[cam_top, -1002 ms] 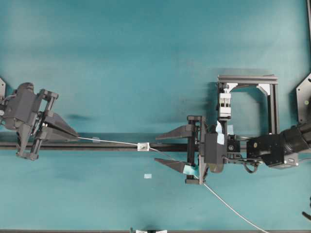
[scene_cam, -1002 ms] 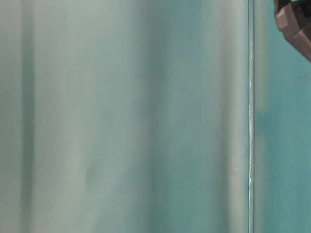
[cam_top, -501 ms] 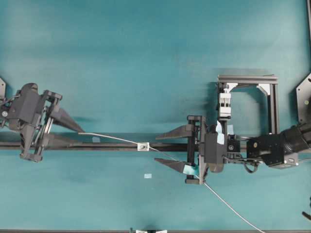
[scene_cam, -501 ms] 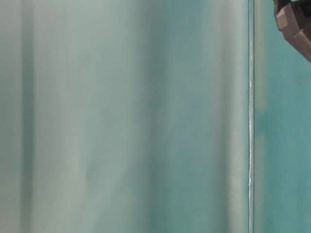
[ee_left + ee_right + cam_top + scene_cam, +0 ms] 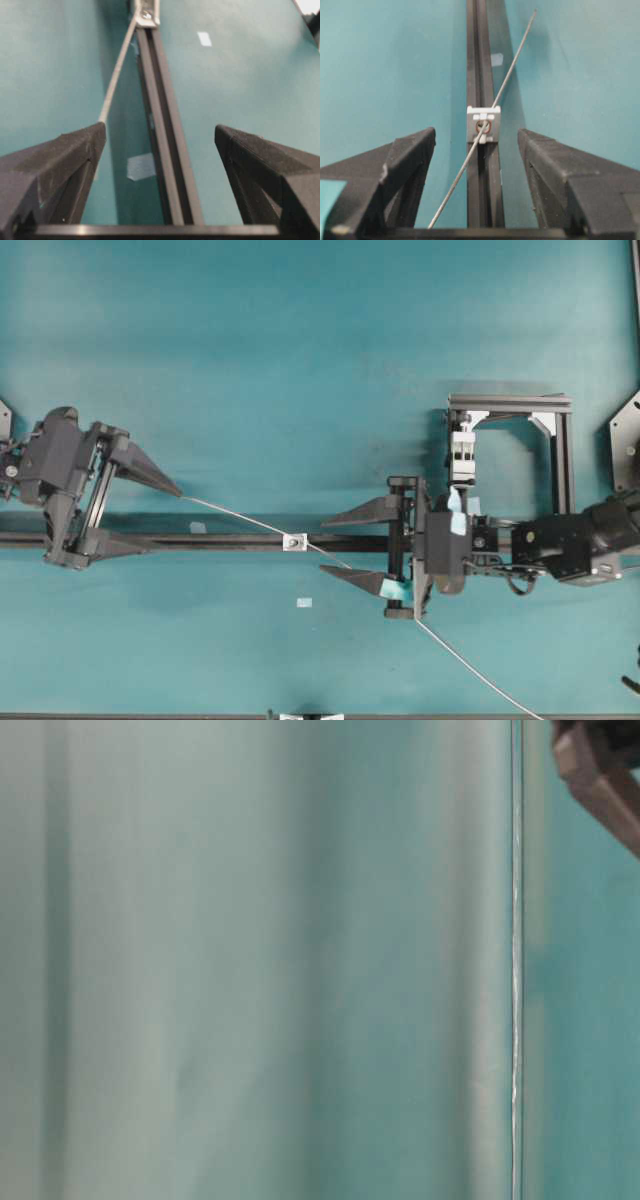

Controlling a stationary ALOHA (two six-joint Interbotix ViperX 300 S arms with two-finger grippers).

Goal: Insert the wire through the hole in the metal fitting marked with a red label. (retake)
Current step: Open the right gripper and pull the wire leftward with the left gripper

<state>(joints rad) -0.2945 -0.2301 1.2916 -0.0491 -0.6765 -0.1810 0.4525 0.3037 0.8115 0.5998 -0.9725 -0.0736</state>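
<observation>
Even bright light; table-level view badly blurred.

- The table-level view is a blurred teal wash; only a dark arm part (image 5: pixel 600 780) shows, cut off at the top right corner.
- The wire (image 5: pixel 470 665) runs off the overhead view's bottom edge.

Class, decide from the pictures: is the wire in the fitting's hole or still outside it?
In. The right wrist view shows the wire passing through the hole of the metal fitting, continuing on both sides.
</observation>
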